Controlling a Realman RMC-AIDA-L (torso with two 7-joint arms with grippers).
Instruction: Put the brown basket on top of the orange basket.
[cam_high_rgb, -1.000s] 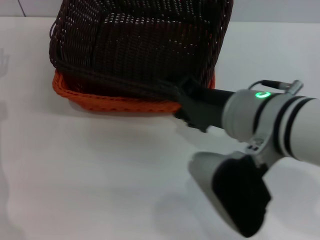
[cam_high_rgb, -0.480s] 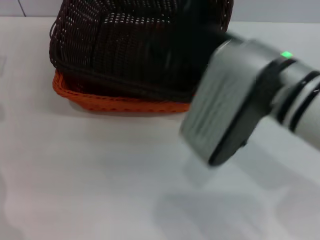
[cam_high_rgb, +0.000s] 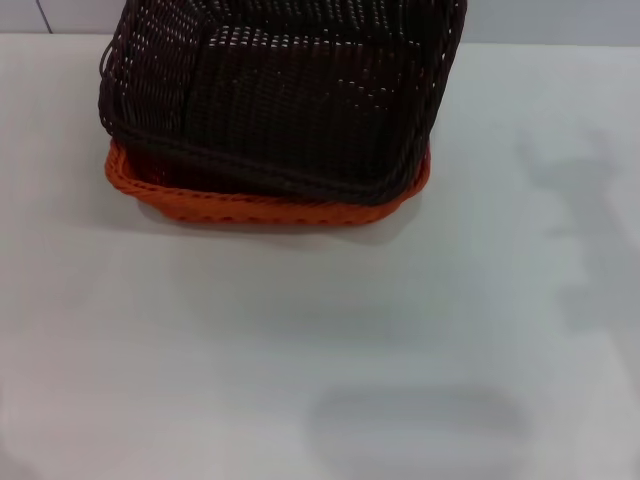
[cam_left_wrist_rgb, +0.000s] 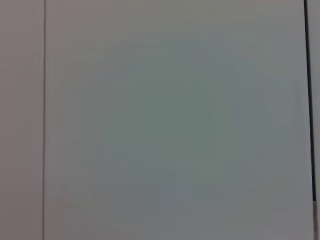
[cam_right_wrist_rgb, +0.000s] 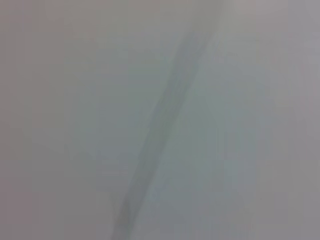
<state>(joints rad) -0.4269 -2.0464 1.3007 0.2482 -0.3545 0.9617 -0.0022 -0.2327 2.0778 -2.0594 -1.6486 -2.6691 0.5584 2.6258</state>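
Stretching from the near edge toward the back, the white table (cam_high_rgb: 300, 350) carries soft shadows at the near middle and on the right side. Beyond it, at the far middle-left, the orange basket (cam_high_rgb: 250, 207) sits on the table, only its braided rim showing. The brown basket (cam_high_rgb: 280, 100) rests on top of it, nested inside and tilted, with its rim overhanging at the left. Neither gripper appears in any view, so how their fingers stand cannot be told; both wrist views show only plain pale surfaces.
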